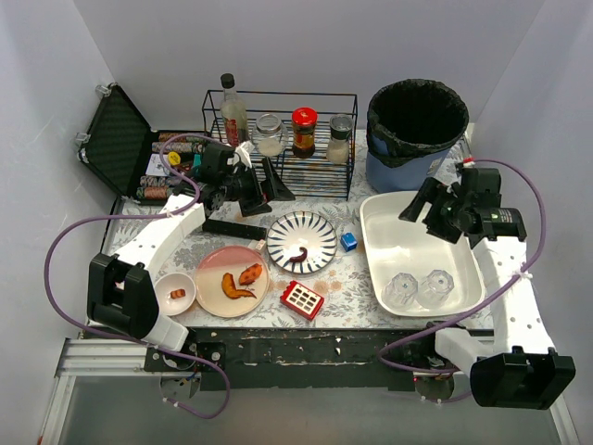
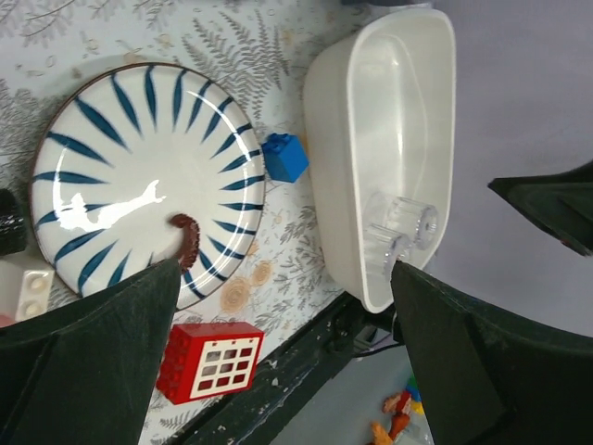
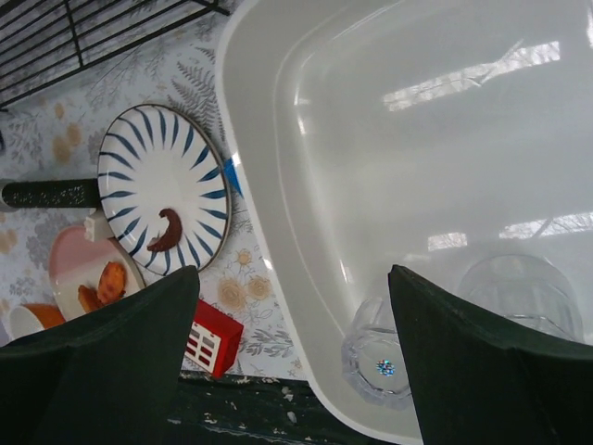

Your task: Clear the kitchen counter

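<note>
Blue-striped plate (image 1: 306,232) seems next off the counter (image 1: 352,278); left gripper (image 1: 269,190) and right gripper (image 1: 422,209) gape empty, so I'd pinch its rim squarely.

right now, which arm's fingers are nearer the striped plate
Left. The left fingers hover just behind the striped plate; the right fingers are over the white tub, farther off.

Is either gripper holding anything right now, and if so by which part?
Nothing is held. The left gripper and the right gripper are both open, with no object between their fingers.
</note>
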`<action>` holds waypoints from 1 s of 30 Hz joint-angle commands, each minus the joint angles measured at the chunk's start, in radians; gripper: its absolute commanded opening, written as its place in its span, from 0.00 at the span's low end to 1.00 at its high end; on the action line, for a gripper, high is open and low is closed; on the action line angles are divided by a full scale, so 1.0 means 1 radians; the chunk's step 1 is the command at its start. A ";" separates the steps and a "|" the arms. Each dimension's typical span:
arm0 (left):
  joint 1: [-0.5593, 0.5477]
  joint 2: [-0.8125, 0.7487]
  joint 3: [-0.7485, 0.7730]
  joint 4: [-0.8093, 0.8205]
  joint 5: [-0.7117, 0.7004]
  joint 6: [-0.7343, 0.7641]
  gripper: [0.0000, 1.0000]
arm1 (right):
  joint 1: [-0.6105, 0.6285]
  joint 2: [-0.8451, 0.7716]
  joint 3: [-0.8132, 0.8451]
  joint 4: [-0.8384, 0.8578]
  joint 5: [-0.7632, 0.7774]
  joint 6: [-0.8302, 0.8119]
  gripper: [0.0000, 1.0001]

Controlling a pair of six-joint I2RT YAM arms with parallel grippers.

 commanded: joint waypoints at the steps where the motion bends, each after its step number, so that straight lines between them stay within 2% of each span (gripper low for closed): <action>1: 0.009 -0.033 0.034 -0.101 -0.141 0.047 0.98 | 0.128 0.016 0.067 0.096 -0.014 0.012 0.91; 7: 0.009 -0.058 0.016 -0.129 -0.213 0.053 0.98 | 0.372 0.066 0.032 0.229 0.008 0.085 0.91; 12: 0.011 -0.045 0.007 -0.116 -0.209 0.062 0.98 | 0.488 0.105 -0.035 0.395 -0.049 0.144 0.86; 17: 0.011 -0.027 0.004 -0.083 -0.182 0.082 0.98 | 0.560 0.157 -0.074 0.484 -0.081 0.179 0.79; 20: 0.011 -0.016 -0.012 -0.044 -0.213 0.108 0.98 | 0.592 0.184 -0.117 0.548 -0.067 0.208 0.74; 25: 0.009 0.018 -0.018 -0.012 -0.279 0.169 0.96 | 0.598 0.200 -0.245 0.711 -0.055 0.257 0.72; 30: -0.020 0.079 0.013 -0.006 -0.317 0.249 0.95 | 0.598 0.259 -0.280 0.743 -0.021 0.270 0.69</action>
